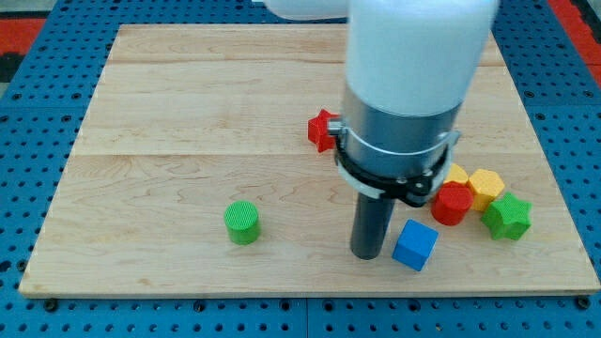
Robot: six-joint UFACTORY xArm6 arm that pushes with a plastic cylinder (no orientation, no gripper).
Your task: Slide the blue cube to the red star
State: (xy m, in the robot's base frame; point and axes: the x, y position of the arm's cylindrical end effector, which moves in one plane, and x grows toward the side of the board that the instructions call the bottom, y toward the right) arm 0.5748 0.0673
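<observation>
Board (188, 113): one pale wooden top on a blue pegboard surface (38, 38), filling most of the camera view.
Arm (413, 75): one, white above, grey with a black ring lower down, entering from the view's top and hiding part of the board's right half.
Claw: none fitted, so neither apart nor together; only a straight dark rod.
My tip (367, 255): rod's lower end, down on the wood near the view's bottom, just left of the blue cube, very close; contact cannot be told.
Blue cube (415, 245): one, near the board's bottom edge, right of centre, turned a little on its base.
Red star (323, 129): one, up and to the left of the blue cube, well apart from it, its right side hidden behind the arm.
Green cylinder (242, 222): one, upright, alone at lower left of centre.
Red cylinder (452, 203): one, right of the rod, touching the yellow pieces.
Yellow blocks: two, one (486, 187) plainly seen, one (456, 175) half hidden by the arm; shapes unclear.
Green star (507, 217): one, farthest right in the cluster, just below the yellow block.
</observation>
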